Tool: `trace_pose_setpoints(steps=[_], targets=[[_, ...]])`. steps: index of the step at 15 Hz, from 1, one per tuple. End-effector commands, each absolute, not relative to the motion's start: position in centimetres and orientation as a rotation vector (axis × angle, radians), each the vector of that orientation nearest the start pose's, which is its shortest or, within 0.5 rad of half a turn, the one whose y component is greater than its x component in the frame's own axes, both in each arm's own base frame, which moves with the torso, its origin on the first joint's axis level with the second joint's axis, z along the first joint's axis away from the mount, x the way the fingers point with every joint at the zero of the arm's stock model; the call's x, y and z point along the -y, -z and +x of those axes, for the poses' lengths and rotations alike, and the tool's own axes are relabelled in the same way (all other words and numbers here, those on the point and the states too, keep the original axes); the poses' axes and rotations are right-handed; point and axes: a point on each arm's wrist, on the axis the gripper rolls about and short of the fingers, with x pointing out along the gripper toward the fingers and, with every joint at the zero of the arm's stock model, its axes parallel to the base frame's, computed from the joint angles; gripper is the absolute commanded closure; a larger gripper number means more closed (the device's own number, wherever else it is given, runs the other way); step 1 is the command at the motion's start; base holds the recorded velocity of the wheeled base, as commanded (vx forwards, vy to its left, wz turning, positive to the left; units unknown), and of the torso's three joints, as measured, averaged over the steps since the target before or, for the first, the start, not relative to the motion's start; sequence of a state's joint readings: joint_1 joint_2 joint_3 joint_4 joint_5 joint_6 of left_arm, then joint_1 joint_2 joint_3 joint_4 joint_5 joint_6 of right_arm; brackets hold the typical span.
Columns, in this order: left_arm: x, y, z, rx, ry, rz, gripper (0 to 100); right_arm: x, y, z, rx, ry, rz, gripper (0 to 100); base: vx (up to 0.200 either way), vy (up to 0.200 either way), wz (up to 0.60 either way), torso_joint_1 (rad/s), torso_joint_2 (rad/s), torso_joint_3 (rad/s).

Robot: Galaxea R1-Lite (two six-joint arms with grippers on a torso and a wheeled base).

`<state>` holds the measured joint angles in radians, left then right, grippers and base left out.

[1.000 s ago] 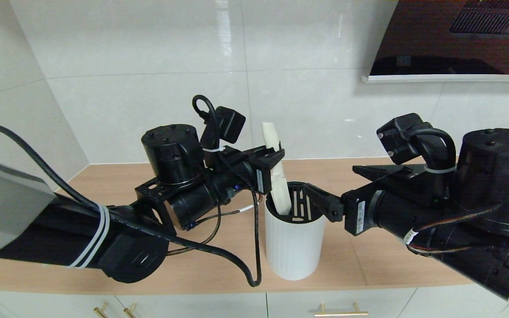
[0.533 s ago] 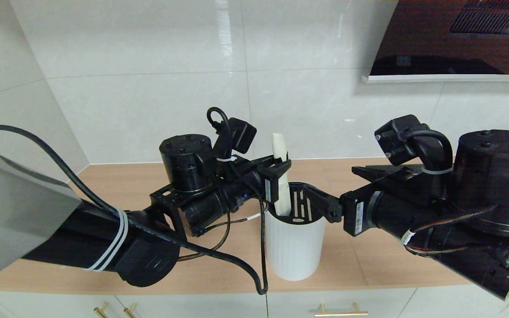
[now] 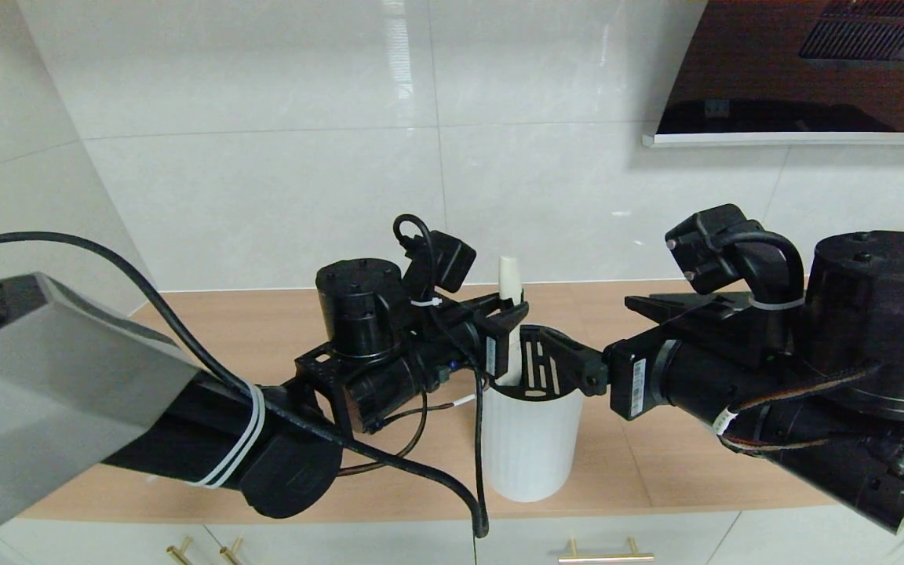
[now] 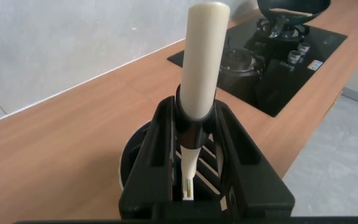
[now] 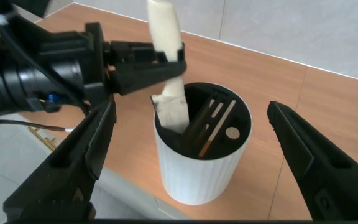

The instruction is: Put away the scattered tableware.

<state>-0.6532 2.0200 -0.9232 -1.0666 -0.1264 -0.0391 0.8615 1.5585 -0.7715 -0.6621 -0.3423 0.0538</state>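
A white ribbed utensil holder (image 3: 530,443) stands near the front edge of the wooden counter. My left gripper (image 3: 508,310) is shut on a cream-handled utensil (image 3: 508,275), which stands upright with its flat white blade (image 5: 174,106) down inside the holder (image 5: 201,165). In the left wrist view the handle (image 4: 204,62) rises straight up between the fingers (image 4: 166,124). My right gripper (image 3: 585,315) is open beside the holder's rim, one finger (image 3: 574,361) at the rim and the other farther back. Its two fingers (image 5: 92,155) flank the holder in the right wrist view, not touching it.
Several open slots show in the holder's black insert. A black stove top (image 4: 278,56) with a pan lies farther along the counter. A dark range hood (image 3: 805,71) hangs at the upper right. The tiled wall (image 3: 264,157) runs behind.
My left arm has moved right and down, lowering the utensil deeper into the holder, so less of the handle stands above the rim. The right arm has stayed still.
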Motion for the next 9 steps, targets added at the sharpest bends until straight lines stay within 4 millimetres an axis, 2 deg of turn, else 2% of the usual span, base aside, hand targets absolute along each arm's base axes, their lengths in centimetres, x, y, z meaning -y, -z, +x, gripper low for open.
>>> trace_pose_setpoints(steps=[1, 9], targets=[[23.6, -13.6, 30.3, -0.061, 0.778, -0.026, 100, -20.3, -21.7, 18.4, -0.117, -0.516, -0.019, 0, 0.0, 0.0, 0.0, 0.0, 0.0, 0.0], [24.0, -12.3, 30.7, -0.087, 0.78, -0.018, 100, -20.3, -21.7, 18.4, -0.117, -0.516, -0.019, 0, 0.0, 0.0, 0.0, 0.0, 0.0, 0.0]])
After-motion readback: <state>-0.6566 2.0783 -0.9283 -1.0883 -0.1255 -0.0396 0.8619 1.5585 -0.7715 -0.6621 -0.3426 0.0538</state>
